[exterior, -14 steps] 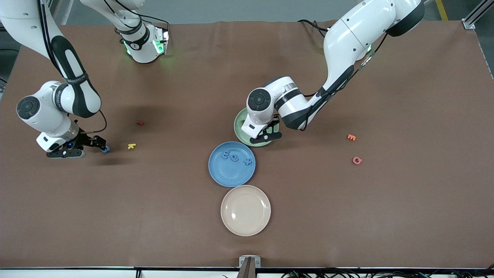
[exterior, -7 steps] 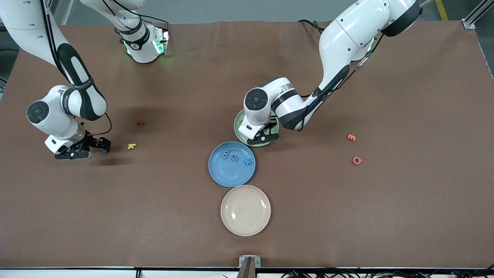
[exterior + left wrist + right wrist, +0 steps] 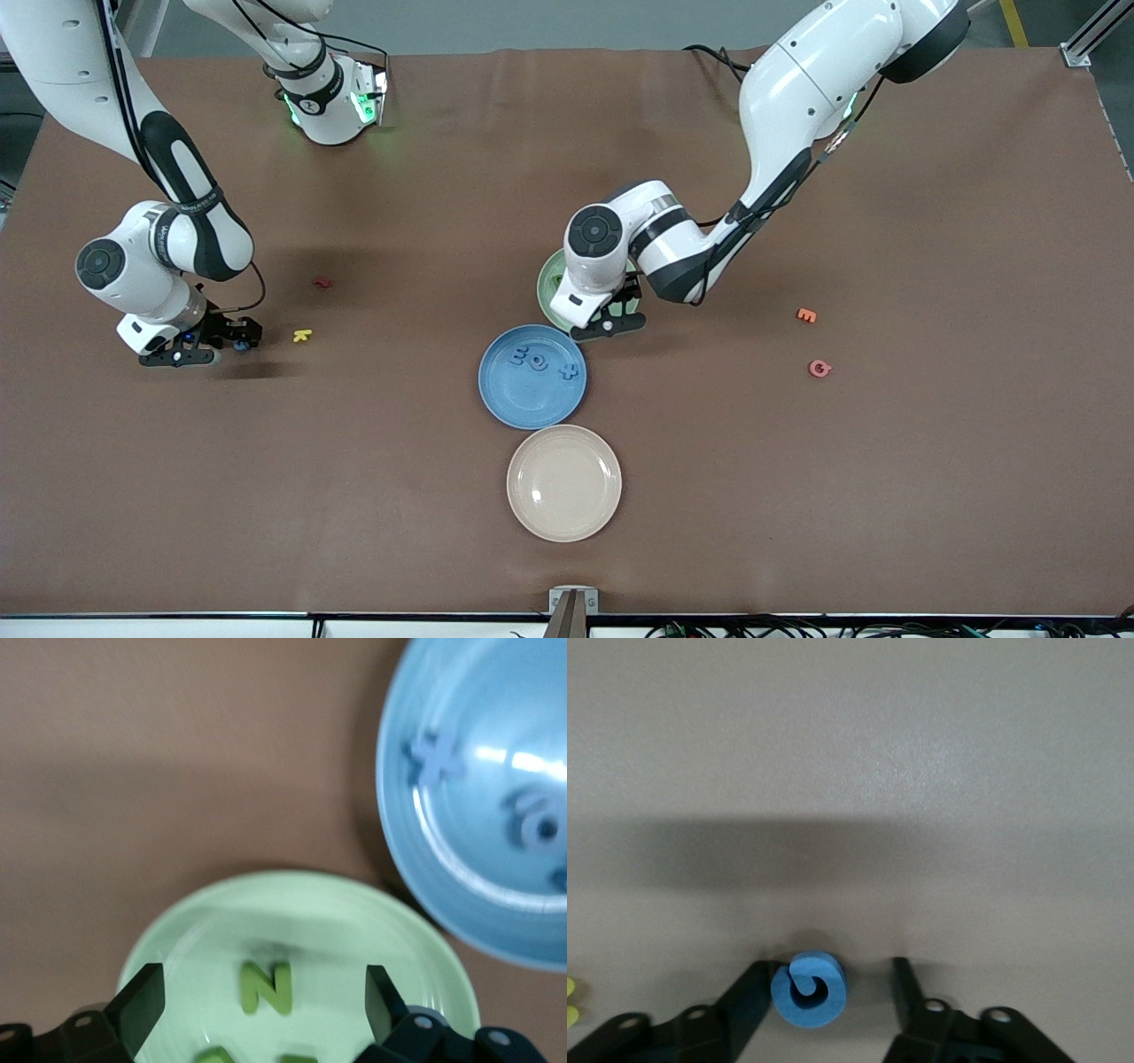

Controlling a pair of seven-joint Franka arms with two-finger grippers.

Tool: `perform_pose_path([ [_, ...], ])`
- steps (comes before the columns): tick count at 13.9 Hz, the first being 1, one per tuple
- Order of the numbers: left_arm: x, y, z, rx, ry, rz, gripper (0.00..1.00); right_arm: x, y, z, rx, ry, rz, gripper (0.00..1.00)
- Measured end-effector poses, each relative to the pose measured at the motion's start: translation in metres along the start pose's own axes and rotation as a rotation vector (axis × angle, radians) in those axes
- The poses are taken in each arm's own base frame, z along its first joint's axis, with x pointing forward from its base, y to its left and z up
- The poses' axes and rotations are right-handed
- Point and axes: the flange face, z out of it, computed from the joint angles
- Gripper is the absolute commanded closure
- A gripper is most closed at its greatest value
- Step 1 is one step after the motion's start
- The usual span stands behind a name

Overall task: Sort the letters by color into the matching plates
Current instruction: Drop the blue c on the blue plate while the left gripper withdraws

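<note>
My left gripper point(image 3: 611, 315) hangs open over the pale green plate point(image 3: 549, 285). In the left wrist view its fingers point(image 3: 142, 1005) stand wide on either side of a green N point(image 3: 266, 986) lying in the green plate point(image 3: 354, 921), with parts of two more green letters at the frame's edge. The blue plate point(image 3: 496, 390) holds three blue letters point(image 3: 537, 361). My right gripper point(image 3: 241, 338) is low at the table near the right arm's end. It is open around a blue G point(image 3: 809, 989), which touches one finger point(image 3: 744, 1005) and stands apart from the other.
A cream plate point(image 3: 563, 483) lies nearer the camera than the blue plate. A yellow letter point(image 3: 302, 335) and a red one point(image 3: 322, 283) lie beside my right gripper. An orange letter point(image 3: 805, 315) and a pink one point(image 3: 819, 368) lie toward the left arm's end.
The right arm has swung in toward the blue G, which stays on the table. The left gripper has shifted slightly over the green plate.
</note>
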Motion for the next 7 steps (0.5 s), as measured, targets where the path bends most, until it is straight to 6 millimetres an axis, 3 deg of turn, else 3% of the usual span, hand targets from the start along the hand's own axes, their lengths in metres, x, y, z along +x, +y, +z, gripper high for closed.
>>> perform_pose_path([
  [2, 0.031, -0.021, -0.012, -0.012, 0.014, -0.038, 0.01, 0.001, 0.0, -0.002, 0.0, 0.004, 0.001, 0.96],
  [7, 0.082, -0.056, -0.03, -0.038, 0.035, -0.069, 0.01, 0.004, -0.009, -0.006, 0.012, -0.007, 0.018, 1.0],
])
